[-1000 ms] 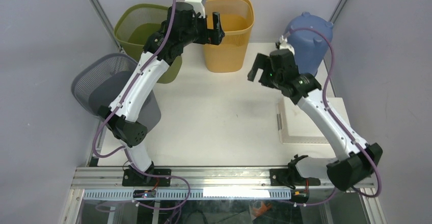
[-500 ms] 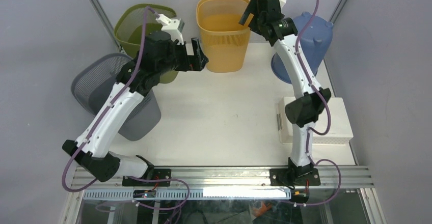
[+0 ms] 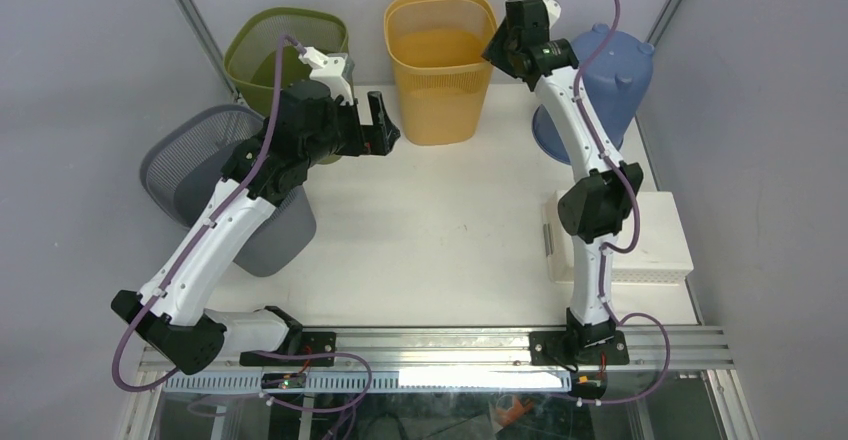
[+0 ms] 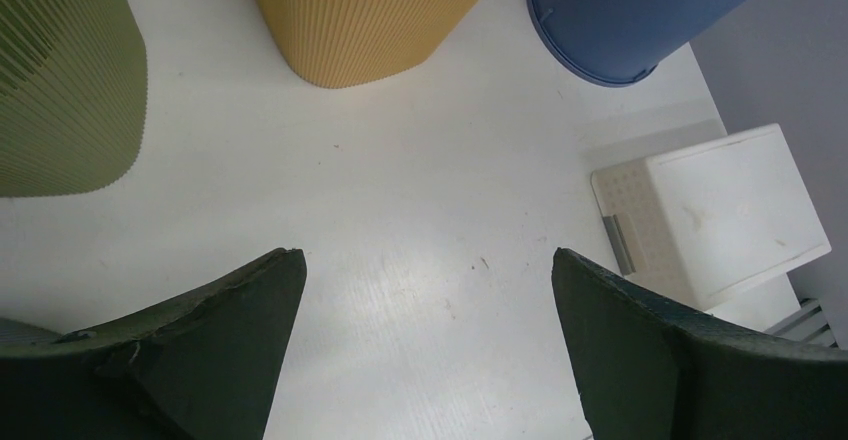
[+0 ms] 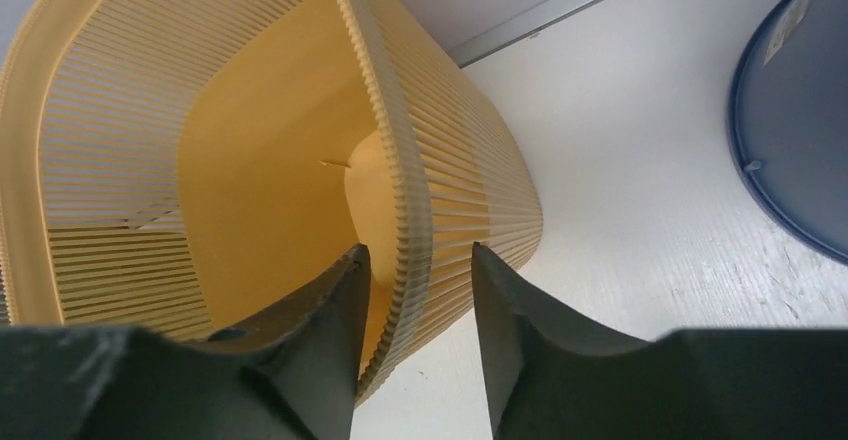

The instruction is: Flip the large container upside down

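– large container, from above: we take it for the yellow ribbed bin, upright at the far edge of the table, between the green bin and the blue bin. the right gripper sits at its right rim.
– and the left gripper?
– left wrist view: its jaws are spread wide over bare table, holding nothing.
– right wrist view?
– one finger inside the wall, one outside, rim between. whether they pinch yet we cannot tell; the view is too close.
– how will it handle?
– light, we judge: thin plastic that flexes and slips. we'd hold the thicker rim lip, firmly.
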Robot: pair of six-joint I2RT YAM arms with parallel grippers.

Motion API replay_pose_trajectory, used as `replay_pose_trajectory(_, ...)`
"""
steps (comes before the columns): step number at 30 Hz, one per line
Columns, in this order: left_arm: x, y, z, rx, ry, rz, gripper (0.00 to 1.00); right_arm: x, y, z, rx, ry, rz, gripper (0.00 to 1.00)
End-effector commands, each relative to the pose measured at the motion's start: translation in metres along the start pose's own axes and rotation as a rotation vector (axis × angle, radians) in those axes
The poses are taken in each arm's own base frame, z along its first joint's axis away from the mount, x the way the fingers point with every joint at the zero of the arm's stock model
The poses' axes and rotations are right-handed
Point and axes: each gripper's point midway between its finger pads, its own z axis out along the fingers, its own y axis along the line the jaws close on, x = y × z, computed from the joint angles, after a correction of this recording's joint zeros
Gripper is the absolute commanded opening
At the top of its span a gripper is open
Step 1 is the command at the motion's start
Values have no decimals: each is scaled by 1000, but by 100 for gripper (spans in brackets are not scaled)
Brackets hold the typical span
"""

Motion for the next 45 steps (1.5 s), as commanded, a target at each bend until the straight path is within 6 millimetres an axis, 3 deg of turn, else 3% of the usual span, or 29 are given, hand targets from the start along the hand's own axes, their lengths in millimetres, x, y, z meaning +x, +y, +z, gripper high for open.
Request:
replay_pose_trajectory(1, -11, 1, -2, -7, -43, -9, 99, -19, 6, -41, -60, -34, 11, 36)
replay_pose_trajectory(4, -13, -1, -4, 1, -47, -13, 99, -10, -1, -51, -64, -19, 7, 21)
replay_pose_trajectory(7, -20, -7, -12, 24, -64, -25, 99, -2, -6, -67, -87, -3, -2, 14)
replay_pose_trajectory(13, -47, -40, -45, 184, -115, -32, 99, 21, -25, -101, -99, 54, -63, 0)
replay_pose_trajectory(17, -65, -64, -75, 306, -164, -26, 99, 58, -61, -120, -68, 106, -97, 0)
replay_pose_trajectory(20, -71, -72, -90, 355, -190, -31, 99, 97, -92, -131, -69, 144, -111, 0)
replay_pose_trajectory(23, -72, -73, -93, 360, -198, -42, 99, 132, -108, -145, -151, 152, -89, 0)
replay_pose_trajectory(26, -66, -71, -84, 351, -176, -52, 99, 170, -130, -147, -153, 207, -52, 0)
replay_pose_trajectory(30, -56, -69, -71, 342, -145, -76, 99, 208, -146, -143, -164, 261, 15, 20)
replay_pose_trajectory(33, -49, -66, -63, 332, -127, -84, 99, 224, -149, -139, -176, 292, 39, 46)
replay_pose_trajectory(35, -43, -64, -57, 324, -112, -90, 99, 228, -153, -136, -159, 304, 34, 58)
replay_pose_trajectory(40, -32, -59, -47, 305, -83, -108, 99, 231, -165, -136, -93, 331, -6, 66)
replay_pose_trajectory(45, -22, -46, -33, 236, -56, -124, 99, 225, -173, -157, -61, 335, -39, 69)
